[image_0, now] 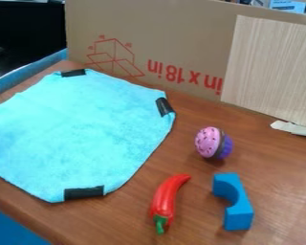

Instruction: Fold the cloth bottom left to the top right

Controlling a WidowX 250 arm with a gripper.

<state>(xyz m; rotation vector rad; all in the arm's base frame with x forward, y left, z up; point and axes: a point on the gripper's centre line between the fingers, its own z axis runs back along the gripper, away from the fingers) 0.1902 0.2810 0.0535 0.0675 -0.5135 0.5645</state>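
Nearest on the brown table [126,215], one red toy pepper [169,196] is lying, stem nearest; beside it, one blue arched block [240,215]. Left in view, one light-blue cloth [72,134], black-patched, is lying spread out. Beyond the block, one pink-and-purple toy [208,142] is resting; cardboard [181,38] is standing behind. My pincer: wide or narrow, I cannot tell.

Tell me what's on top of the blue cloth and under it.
On the light-blue cloth, three black strips show at its edges. It lies on the wooden table; anything else beneath it is covered.

Soft matt cloth [79,134]; glossy plastic-looking pepper [167,198].
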